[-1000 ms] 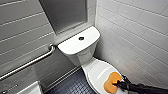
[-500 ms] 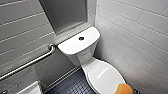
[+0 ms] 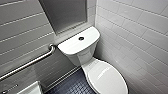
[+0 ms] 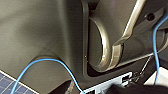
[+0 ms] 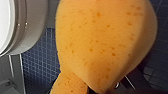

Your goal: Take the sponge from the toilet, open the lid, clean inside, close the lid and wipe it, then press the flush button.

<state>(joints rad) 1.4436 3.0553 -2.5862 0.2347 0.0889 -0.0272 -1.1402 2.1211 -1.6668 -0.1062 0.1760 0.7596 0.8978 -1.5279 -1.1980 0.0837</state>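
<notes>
The right gripper is gripping the sponge, and the sponge is hanging in the air over the dark blue floor, just beside the outer wall of the toilet. The sponge is looking warm orange, with a rounded, swollen shape and a dull, porous surface with many small darker spots. At its lower end, where the gripper is holding it, it is getting narrow, as if it is being pinched, and a smaller lobe of it is sticking out there.

In the head view the toilet is standing in the corner of the room, white and glossy, and its lid is lying closed over the oval bowl. The flush button is sitting as a small dark round spot in the centre of the tank top. A metal grab bar is running along the tiled wall near the tank.

For the left gripper, I cannot tell if it is open or closed; its wrist view is showing dark robot parts and a thin blue cable.
</notes>
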